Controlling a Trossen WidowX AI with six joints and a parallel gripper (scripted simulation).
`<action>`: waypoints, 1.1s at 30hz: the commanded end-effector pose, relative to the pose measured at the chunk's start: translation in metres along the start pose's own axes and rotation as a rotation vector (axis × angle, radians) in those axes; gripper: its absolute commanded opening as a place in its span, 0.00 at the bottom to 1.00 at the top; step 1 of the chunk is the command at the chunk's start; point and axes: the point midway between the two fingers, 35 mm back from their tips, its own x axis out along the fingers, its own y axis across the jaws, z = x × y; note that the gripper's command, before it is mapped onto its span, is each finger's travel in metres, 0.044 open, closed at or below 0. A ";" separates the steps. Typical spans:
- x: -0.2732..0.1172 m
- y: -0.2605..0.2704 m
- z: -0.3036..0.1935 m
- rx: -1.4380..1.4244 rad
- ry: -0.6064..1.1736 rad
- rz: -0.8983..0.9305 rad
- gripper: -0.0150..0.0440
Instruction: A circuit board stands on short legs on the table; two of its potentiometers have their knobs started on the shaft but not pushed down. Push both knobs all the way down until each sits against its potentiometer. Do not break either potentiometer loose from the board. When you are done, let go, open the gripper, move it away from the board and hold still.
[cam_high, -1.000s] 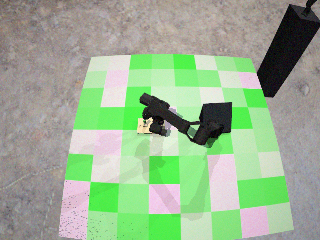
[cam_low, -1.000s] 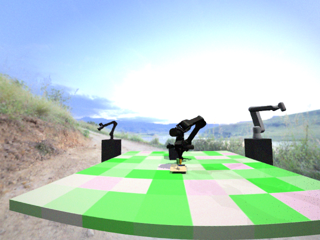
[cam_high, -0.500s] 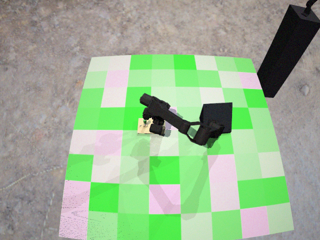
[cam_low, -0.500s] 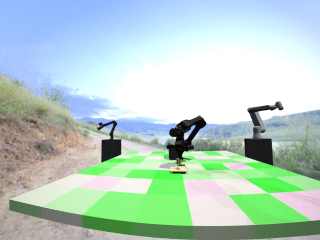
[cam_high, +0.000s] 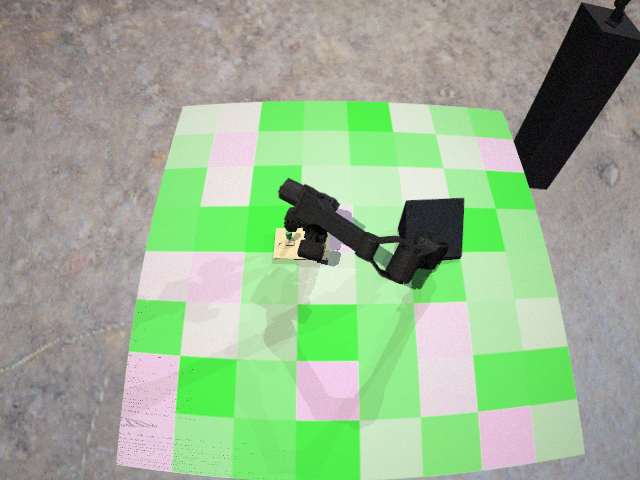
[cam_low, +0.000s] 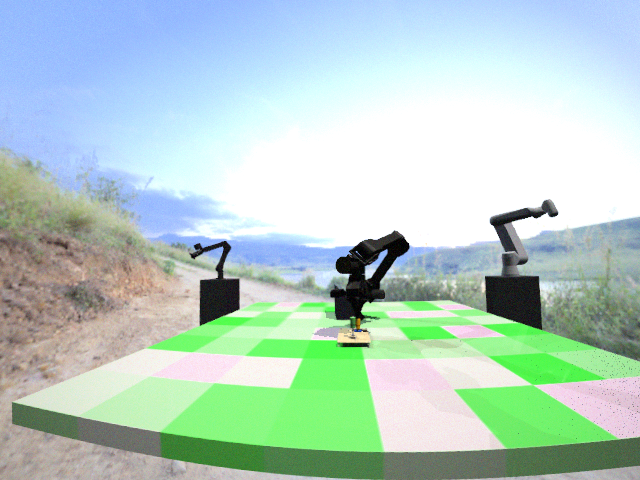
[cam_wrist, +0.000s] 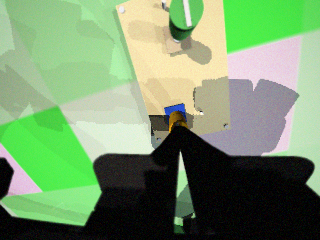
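The tan circuit board (cam_high: 281, 253) (cam_low: 353, 340) (cam_wrist: 150, 65) stands on the table. A green knob (cam_wrist: 182, 17) (cam_high: 288, 235) (cam_low: 353, 321) with a white line on top stands on its potentiometer (cam_wrist: 176, 46), whose pale base shows beneath it. An orange knob (cam_wrist: 176, 120) (cam_low: 358, 323) stands over a blue potentiometer (cam_wrist: 175, 109) at the other end of the board. My gripper (cam_wrist: 179, 130) (cam_low: 357, 316) is shut with nothing between its fingers. Its tips are right at the top of the orange knob and partly hide it. Whether they touch, and the gap beneath the knob, cannot be told.
My arm's black base block (cam_high: 434, 227) stands on the checkered table (cam_high: 328, 333), to the right in the top view. Small pins (cam_wrist: 163, 5) stick up near the green knob. Two other arms stand on black pedestals (cam_low: 219, 300) (cam_low: 512, 301) beyond the table.
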 end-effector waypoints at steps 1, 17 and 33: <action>0.017 0.003 0.002 -0.020 0.028 0.005 0.25; 0.001 0.003 0.003 -0.019 0.028 0.003 0.25; -0.017 0.003 0.003 -0.016 0.029 0.006 0.30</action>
